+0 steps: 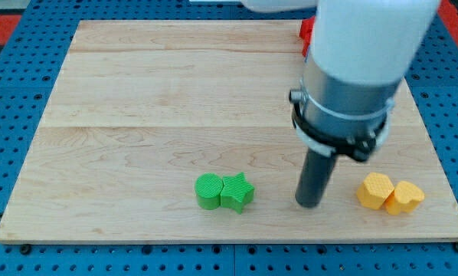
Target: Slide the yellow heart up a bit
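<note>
The yellow heart point(406, 197) lies near the board's bottom right corner. It touches a yellow pentagon-like block point(374, 190) on its left. My tip point(309, 204) rests on the board to the left of the yellow pair, about a block's width from the pentagon-like block. It is straight left of the heart and touches no block.
A green round block point(208, 191) and a green star point(237, 192) sit touching each other at the bottom middle, left of my tip. A red block point(306, 32) shows at the top edge, mostly hidden behind the arm. The wooden board point(137, 100) lies on a blue perforated table.
</note>
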Controlling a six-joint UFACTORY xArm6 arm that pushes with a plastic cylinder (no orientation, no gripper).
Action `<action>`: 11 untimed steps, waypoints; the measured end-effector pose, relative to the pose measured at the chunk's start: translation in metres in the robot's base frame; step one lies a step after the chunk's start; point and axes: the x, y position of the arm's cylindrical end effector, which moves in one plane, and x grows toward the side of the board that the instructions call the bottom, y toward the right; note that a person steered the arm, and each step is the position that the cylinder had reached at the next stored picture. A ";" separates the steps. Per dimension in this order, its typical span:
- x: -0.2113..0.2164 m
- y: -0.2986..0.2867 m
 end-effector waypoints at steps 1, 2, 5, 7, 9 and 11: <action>0.030 0.058; 0.035 0.123; -0.010 0.118; -0.036 0.088; -0.052 0.101; -0.075 0.102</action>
